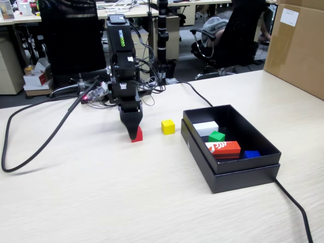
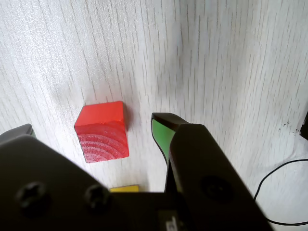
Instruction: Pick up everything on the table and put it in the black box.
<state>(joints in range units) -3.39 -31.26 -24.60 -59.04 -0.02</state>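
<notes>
The hand point(image 2: 91, 126) is spread wide around the red cube point(image 2: 102, 131) on the bench point(image 1: 126, 192); only the fixed view shows the green cube point(image 1: 216, 136) inside the black box point(image 1: 238, 174).

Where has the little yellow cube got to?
In the fixed view the yellow cube sits on the table, between the red cube and the black box.
</notes>
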